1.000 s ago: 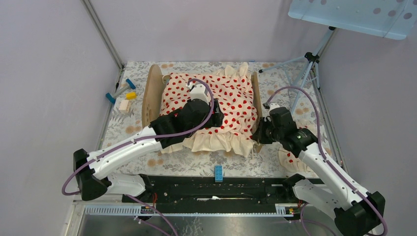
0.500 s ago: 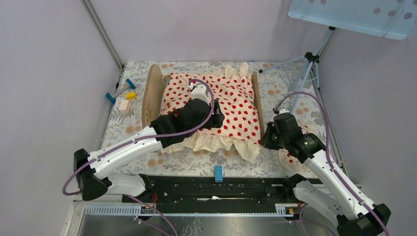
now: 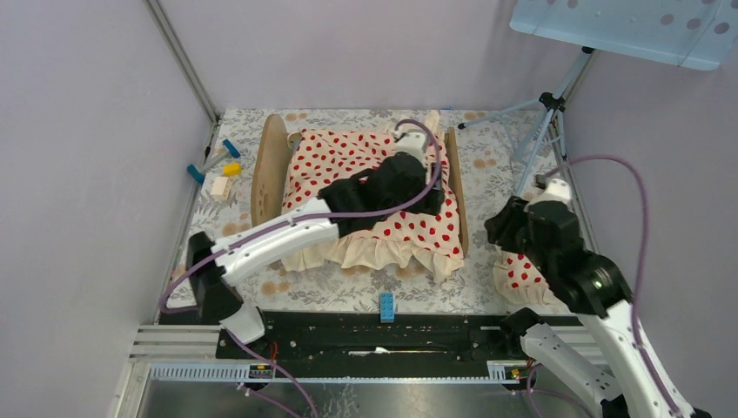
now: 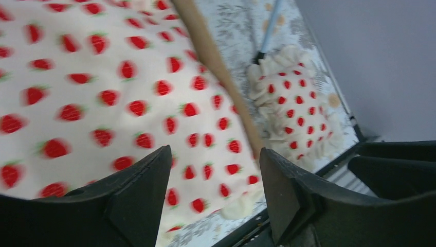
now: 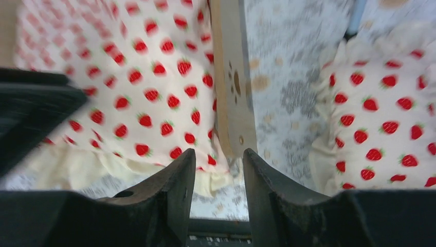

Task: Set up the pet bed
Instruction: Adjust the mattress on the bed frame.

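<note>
Flowered table (image 3: pixel 331 292) holds the pet bed (image 3: pixel 268 170) in its middle, under the blanket (image 3: pixel 348 157). Left gripper (image 4: pixel 215 160), spread and empty, has moved to the bed's right end. Right gripper (image 5: pixel 218 154) has opened and drawn back toward the pillow (image 3: pixel 522 272).

the grey floral-patterned table (image 3: pixel 348 292) carries the light-wood pet bed (image 3: pixel 264 170) at its middle, a red-dotted ruffled cream pillow (image 3: pixel 519 274) at right, small coloured toy blocks (image 3: pixel 230 169) at left, and a blue brick (image 3: pixel 386 306) at the near edge.

Blanket (image 3: pixel 324 158) on pet bed (image 3: pixel 269 165), pillow (image 3: pixel 523 271) right.
</note>
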Robot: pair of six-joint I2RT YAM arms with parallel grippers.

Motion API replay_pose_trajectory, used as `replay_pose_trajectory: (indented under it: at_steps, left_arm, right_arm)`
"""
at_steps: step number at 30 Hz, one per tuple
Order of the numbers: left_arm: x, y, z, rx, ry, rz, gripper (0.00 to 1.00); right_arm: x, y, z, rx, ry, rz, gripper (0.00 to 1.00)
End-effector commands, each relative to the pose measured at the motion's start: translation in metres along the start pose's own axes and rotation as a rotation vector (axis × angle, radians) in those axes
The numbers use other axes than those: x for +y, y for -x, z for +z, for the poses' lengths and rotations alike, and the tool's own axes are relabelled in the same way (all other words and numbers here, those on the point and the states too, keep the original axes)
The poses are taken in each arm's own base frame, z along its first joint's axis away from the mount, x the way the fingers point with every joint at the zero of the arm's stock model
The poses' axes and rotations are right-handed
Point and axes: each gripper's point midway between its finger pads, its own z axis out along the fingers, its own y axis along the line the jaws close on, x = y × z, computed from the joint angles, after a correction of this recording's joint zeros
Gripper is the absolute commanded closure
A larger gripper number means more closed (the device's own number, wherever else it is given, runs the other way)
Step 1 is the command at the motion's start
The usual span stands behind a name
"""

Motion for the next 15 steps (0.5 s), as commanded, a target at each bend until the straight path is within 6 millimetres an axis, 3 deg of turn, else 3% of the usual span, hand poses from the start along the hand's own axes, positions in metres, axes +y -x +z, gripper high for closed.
replay_pose_trajectory:
  at_steps: [1, 7, 15]
  left_arm:
    - [-0.064, -0.009, 0.018, 0.011, -0.120, 0.025, 0.33]
    - [-0.095, -0.055, 0.061, 0.077, -0.092, -0.008, 0.42]
    - [-0.093, -0.085, 0.094, 0.104, -0.019, -0.014, 0.44]
  right_arm:
    - [-0.017, 0.050, -0.047, -0.236, -0.053, 0.083, 0.56]
    - [-0.027, 0.074, -0.088, -0.363, -0.048, 0.140, 0.58]
    - [-0.034, 0.072, -0.092, -0.369, -0.062, 0.131, 0.58]
